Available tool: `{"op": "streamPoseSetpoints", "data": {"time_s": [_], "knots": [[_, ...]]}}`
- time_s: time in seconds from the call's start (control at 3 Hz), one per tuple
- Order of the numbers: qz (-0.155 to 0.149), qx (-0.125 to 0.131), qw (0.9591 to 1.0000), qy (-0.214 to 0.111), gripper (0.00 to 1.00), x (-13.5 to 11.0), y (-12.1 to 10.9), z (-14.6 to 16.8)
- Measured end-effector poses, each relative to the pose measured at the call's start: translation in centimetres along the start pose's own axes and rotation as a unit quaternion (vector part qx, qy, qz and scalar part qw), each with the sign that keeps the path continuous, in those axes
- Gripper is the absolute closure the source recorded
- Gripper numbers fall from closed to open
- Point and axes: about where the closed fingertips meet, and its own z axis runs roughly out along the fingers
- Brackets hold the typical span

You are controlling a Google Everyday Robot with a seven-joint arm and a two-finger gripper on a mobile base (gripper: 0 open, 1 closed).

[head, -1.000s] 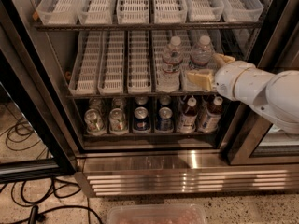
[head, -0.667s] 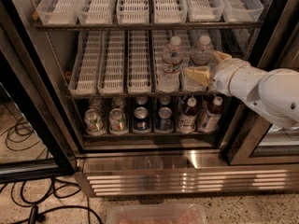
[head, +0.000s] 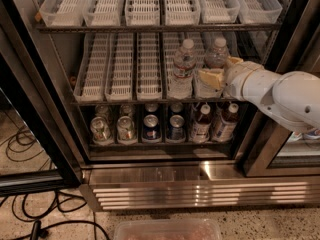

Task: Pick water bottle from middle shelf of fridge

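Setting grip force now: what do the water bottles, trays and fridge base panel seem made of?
Left bottle and right bottle: likely thin clear plastic, see-through ribbed walls. Trays: white plastic, matte, slotted. Base panel: probably stainless steel, shiny louvres catching glare. The hand is at the right bottle, middle shelf.
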Motion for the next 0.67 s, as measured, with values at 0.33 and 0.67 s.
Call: {"op": "streamPoseSetpoints", "data": {"time_s": [0.33,0.67], "knots": [[0.000,0.000,1.0000,0.000,0.80,0.00,0.00,0.00],[0.000,0.000,1.0000,0.000,1.00,0.00,0.00,0.00]]}}
